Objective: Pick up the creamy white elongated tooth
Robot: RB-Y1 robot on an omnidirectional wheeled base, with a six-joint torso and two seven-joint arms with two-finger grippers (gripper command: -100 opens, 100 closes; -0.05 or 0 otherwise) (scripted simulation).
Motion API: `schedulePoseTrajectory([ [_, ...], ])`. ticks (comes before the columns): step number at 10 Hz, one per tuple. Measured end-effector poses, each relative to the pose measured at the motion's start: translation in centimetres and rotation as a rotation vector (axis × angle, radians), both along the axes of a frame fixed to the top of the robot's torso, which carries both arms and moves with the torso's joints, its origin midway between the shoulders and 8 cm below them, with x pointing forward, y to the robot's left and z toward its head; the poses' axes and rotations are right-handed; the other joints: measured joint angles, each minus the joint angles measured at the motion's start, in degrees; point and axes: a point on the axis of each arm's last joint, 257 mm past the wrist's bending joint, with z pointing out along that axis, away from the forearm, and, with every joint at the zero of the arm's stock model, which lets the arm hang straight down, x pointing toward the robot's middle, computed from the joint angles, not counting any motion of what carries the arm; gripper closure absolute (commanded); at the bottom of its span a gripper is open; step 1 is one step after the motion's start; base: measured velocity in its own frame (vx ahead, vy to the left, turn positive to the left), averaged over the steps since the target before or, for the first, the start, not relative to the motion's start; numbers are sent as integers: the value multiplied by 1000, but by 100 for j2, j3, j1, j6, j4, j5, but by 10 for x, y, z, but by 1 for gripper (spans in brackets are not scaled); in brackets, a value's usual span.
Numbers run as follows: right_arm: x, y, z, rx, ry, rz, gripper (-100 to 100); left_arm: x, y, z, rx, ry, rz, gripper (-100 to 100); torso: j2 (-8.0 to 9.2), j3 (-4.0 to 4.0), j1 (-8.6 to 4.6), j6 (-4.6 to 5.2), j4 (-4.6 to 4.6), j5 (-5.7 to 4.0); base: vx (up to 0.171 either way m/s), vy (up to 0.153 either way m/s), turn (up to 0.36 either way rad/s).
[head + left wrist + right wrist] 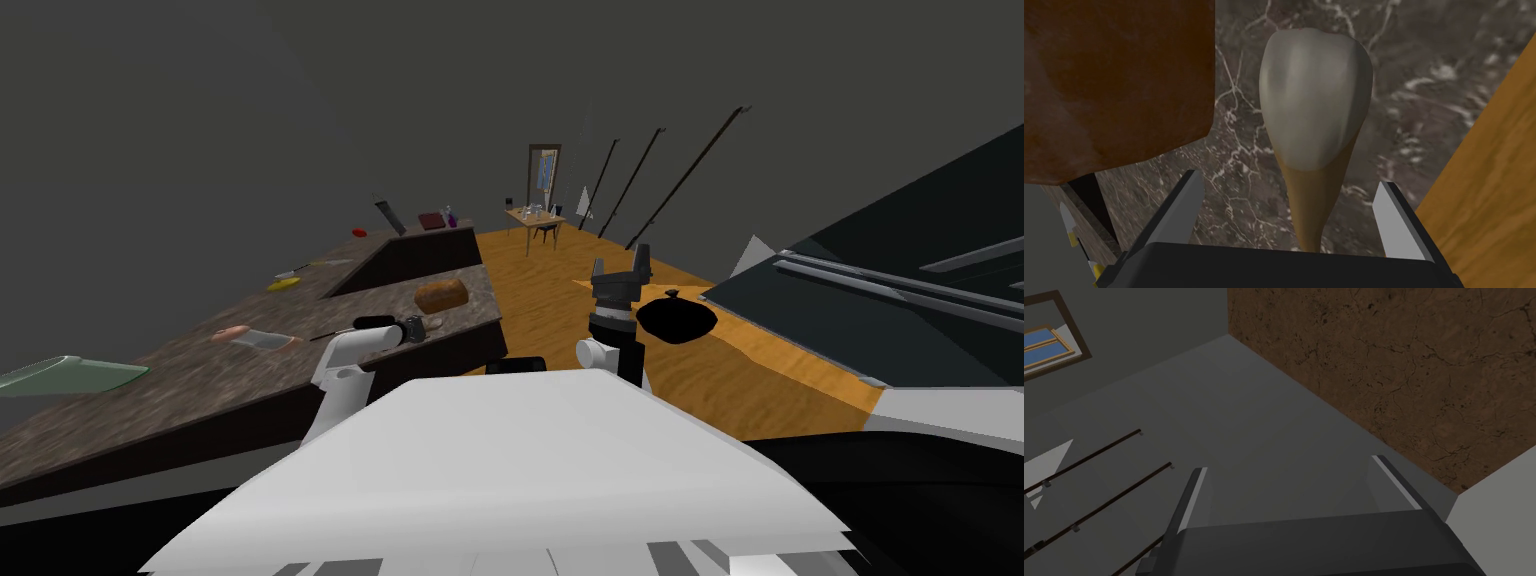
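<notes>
The tooth lies on the dark marbled countertop: a pale grey-white crown and a tan root that tapers toward my hand. My left gripper is open, one finger on each side of the root, with clear gaps to both. In the head view the left gripper hovers over the counter beside a small pale speck, the tooth. My right gripper is raised over the wooden floor, fingers apart and empty.
A brown loaf sits just beyond the tooth, close on one side. The counter's edge drops to the wood floor on the other side. A black round object lies on the floor. Farther along the counter lie small items.
</notes>
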Motion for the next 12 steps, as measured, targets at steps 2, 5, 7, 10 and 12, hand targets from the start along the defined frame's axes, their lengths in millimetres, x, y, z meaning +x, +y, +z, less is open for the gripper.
schedulePoseTrajectory([
  [2, 0, 0, 0, 0, 0, 0, 0, 2, 0, -2, 0, -2, 9, 100, -6, -4, -5, -1, -1, -1, -6, 5, -6],
  [5, 0, 0, 0, 0, 0, 0, 0, 2, 1, -1, 0, -3, 9, 100, -15, -9, -9, 0, -5, -1, 0, 0, 0],
  [7, 0, 0, 0, 0, 0, 0, 0, 2, 0, -1, 0, -3, 9, 0, -14, -9, -9, 0, -5, -1, 0, 0, 0],
  [10, 0, 0, 0, 0, 0, 0, 0, -1, -1, 4, -2, -3, -8, 100, -24, -14, -23, -4, -6, -5, 36, -32, 121],
  [12, 0, 0, 0, 0, 0, 0, 0, -3, -3, 6, -2, 0, -25, 100, -25, -15, -24, 0, -6, -5, 37, -27, 64],
])
